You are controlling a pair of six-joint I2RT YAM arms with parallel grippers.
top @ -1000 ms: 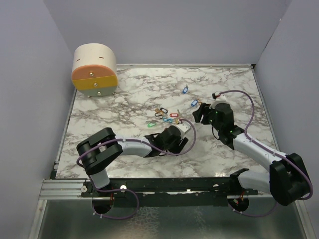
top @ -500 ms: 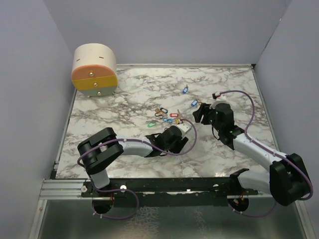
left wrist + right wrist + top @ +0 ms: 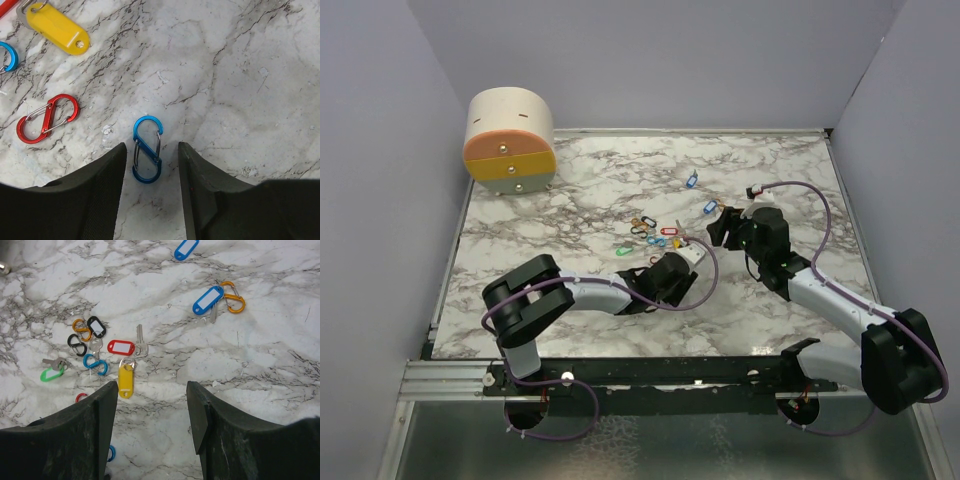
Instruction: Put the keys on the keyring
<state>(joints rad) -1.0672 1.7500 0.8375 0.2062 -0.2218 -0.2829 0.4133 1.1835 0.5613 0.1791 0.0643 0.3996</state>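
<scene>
A blue S-shaped carabiner keyring [image 3: 147, 150] lies flat on the marble. My left gripper [image 3: 151, 148] is open and low over it, one finger on each side, with a small gap to each. A red carabiner [image 3: 47, 118] and a yellow key tag [image 3: 57, 28] lie to its upper left. My right gripper [image 3: 151, 390] hangs open and empty above the table. Ahead of it lie the keys: yellow tag [image 3: 126, 380], red tag [image 3: 121, 347], green tag [image 3: 52, 374] and blue tag [image 3: 207, 300]. In the top view the left gripper [image 3: 655, 278] is just below the key cluster [image 3: 655, 232].
A round wooden drawer box [image 3: 510, 140] stands at the back left corner. Another blue tag [image 3: 692, 180] lies further back. An orange carabiner [image 3: 234, 296] sits beside the blue tag. Black and orange clips [image 3: 76, 344] lie in the cluster. Grey walls enclose the table.
The left jaws have narrowed around the blue carabiner, and the left arm has shifted slightly right. The right arm has not moved.
</scene>
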